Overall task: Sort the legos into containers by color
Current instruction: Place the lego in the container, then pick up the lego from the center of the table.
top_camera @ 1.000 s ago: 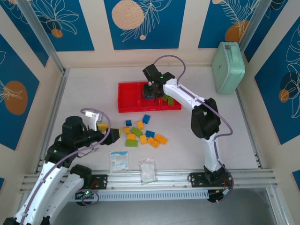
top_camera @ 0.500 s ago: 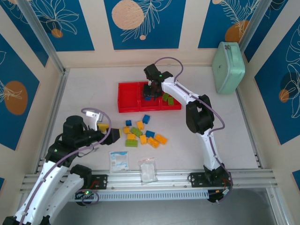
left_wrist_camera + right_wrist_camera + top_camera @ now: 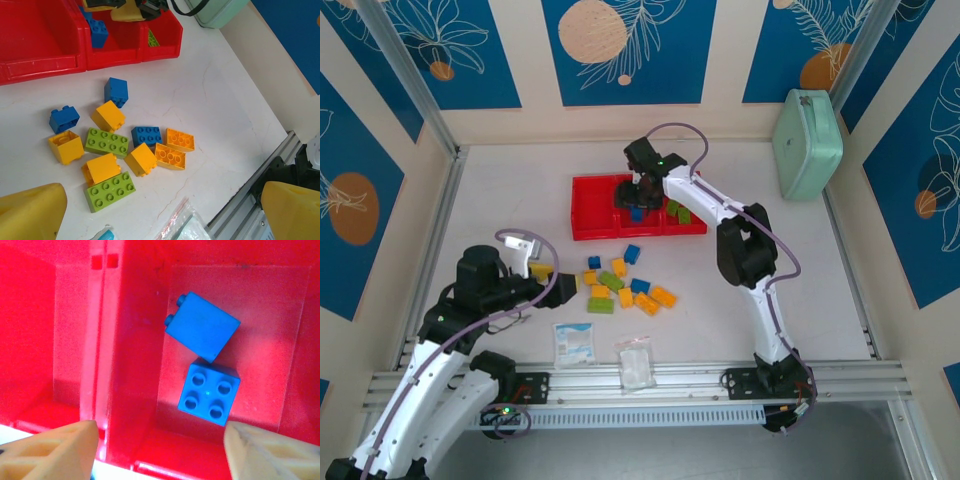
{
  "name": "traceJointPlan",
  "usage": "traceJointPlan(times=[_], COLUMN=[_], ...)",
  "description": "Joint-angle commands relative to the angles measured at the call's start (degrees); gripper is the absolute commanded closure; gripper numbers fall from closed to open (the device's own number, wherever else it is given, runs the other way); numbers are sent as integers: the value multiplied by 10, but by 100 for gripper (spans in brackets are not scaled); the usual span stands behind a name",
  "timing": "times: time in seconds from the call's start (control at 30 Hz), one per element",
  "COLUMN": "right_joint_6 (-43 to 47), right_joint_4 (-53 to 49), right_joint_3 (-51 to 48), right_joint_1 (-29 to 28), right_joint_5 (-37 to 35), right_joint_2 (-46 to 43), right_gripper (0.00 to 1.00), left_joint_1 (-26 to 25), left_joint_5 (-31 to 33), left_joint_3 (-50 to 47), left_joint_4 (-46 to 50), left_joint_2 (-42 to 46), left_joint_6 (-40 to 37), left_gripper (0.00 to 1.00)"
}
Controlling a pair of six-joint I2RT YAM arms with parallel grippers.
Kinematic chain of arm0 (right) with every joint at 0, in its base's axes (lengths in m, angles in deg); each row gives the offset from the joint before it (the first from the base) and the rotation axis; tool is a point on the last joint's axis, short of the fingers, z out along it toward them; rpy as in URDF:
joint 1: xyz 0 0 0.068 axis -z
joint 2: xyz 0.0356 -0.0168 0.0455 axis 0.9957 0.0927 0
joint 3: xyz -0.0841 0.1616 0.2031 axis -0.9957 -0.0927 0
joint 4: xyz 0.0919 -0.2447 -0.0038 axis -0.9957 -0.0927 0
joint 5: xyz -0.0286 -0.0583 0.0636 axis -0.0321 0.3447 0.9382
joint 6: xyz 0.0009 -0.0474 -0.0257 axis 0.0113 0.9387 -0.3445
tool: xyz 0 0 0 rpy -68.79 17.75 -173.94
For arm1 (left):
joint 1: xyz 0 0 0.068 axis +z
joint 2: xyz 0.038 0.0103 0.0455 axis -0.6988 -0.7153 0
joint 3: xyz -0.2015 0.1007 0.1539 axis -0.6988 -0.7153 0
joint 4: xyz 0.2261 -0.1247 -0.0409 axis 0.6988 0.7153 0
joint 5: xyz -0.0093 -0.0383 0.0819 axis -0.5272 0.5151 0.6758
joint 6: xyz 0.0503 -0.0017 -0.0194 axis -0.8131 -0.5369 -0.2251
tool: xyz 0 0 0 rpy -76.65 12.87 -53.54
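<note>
Left gripper point(image 3: 552, 277) hangs wide open beside some eleven loose legos point(image 3: 620, 285). Right gripper point(image 3: 165, 440), claws parted and empty, hovers over the red tray's point(image 3: 590, 228) middle compartment (two blue bricks point(image 3: 202, 332) inside, green bricks point(image 3: 678, 212) rightmost). Most sorting apparently remains.

This is a lab robot test cell. Blue leaf-patterned panels point(image 3: 630, 50) wall in a white table point(image 3: 520, 190). An aluminium rail point(image 3: 700, 385) runs along the table's near edge.
</note>
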Motion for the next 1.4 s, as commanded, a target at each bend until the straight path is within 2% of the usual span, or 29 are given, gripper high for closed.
traceJointPlan(times=[0.0,0.1,0.23,0.4,0.47,0.53,0.7,0.9,1.03,1.2,1.37], right_joint_6=[-4,-22,-74,-211,-259,-294,-352,-355,-353,-350,-341], right_joint_4=[-22,-17,-7,66,80,79,87,82,82,134,121], right_joint_3=[-30,-84,-158,-285,-315,-324,-319,-300,-287,-300,-277], right_joint_1=[-12,-18,-22,-52,-68,-86,-119,-126,-127,-126,-122], right_joint_5=[-7,-24,-21,-38,-50,-79,-123,-152,-160,-152,-152], right_joint_2=[-80,-125,-180,-245,-250,-241,-195,-150,-124,-108,-83], right_gripper=[25,18,15,9,5,5,10,20,26,40,43], left_joint_1=[-6,-6,-6,-6,-6,-6,-6,-6,-7,-6,-6], left_joint_5=[0,-2,-2,-4,-5,-5,-7,-5,-6,-8,-8], left_joint_3=[-4,-3,-4,-4,-3,-3,-3,-4,-4,-5,-4], left_joint_4=[-2,-3,-4,-4,-4,-4,-4,-4,-5,-6,-6], left_joint_2=[-4,-7,-9,-15,-17,-16,-14,-6,-5,-5,-4], left_joint_6=[-6,-6,-5,-5,-4,-4,-4,-5,-5,-5,-5], left_gripper=[1,1,1,1,1,1,1,1,1,1,1])
